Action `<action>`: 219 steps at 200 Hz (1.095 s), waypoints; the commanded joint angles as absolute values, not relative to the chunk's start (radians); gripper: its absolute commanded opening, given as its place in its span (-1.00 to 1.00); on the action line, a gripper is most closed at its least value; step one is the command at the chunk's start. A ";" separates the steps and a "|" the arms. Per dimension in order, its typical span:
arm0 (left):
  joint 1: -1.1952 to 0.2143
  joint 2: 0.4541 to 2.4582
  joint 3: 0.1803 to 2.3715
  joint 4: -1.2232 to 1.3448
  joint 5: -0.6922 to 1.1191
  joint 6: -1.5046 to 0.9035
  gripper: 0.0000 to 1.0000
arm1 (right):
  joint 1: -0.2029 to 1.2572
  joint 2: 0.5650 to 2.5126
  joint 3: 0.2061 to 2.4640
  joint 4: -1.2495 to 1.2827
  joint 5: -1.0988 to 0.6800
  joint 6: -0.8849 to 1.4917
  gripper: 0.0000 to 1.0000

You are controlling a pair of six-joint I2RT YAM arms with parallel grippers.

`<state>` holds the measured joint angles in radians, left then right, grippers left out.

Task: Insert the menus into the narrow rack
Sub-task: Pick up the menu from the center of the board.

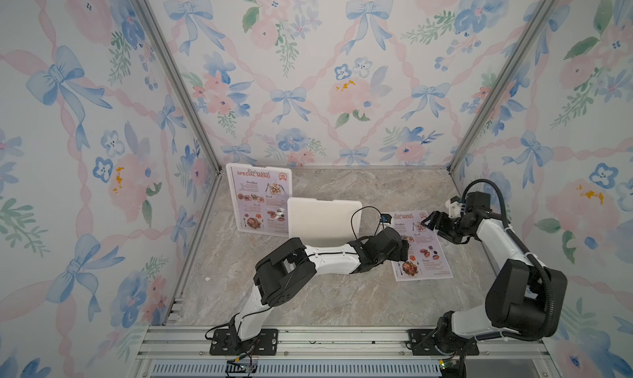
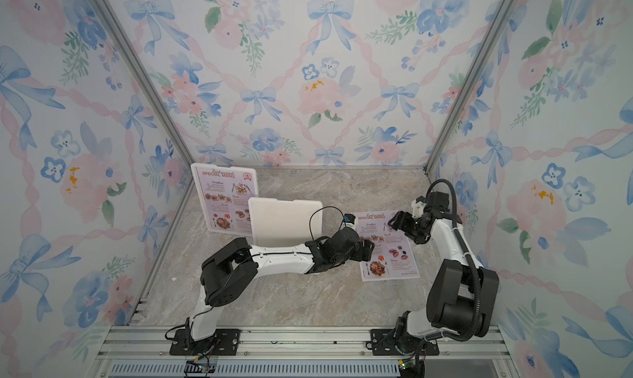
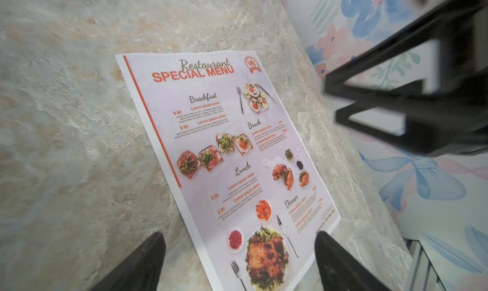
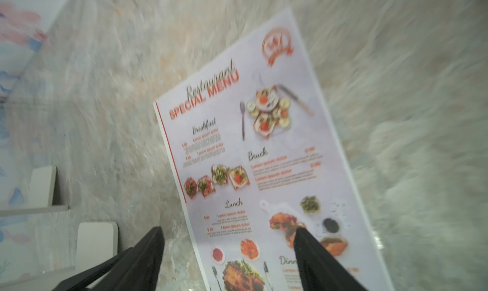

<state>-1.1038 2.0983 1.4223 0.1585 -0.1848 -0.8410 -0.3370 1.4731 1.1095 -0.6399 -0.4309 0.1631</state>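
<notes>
While menu (image 3: 232, 157) lies flat, left gripper (image 3: 239, 235) above it (jaws apart).

Smooth paper menu (image 3: 237, 144); matt marble-look tabletop (image 3: 66, 118); matt white plastic rack (image 1: 323, 222); brushed aluminium frame (image 1: 308, 338)

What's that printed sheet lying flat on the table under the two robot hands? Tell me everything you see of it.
It is a menu: a thin, pale lilac paper sheet with a white border, headed "Restaurant SPECIAL MENU" in orange-red. It has an orange badge in one corner, food photos, and Breakfast, Lunch and Dinner sections. It lies flat and face up on the marble-look table, on the right arm's side. The left gripper and right gripper hang over it, both open; neither grips it.
</notes>
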 commanded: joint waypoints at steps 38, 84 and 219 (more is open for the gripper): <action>-1.086 2.188 1.486 0.158 -0.112 -1.017 0.83 | -0.427 1.778 1.301 -0.856 -0.514 -0.066 0.59; -1.060 2.199 1.452 0.173 -0.075 -1.063 0.85 | -0.415 1.900 1.307 -0.877 -0.503 -0.123 0.52; -1.054 2.314 1.501 0.255 0.056 -1.071 0.85 | -0.329 2.011 1.350 -0.973 -0.527 -0.227 0.57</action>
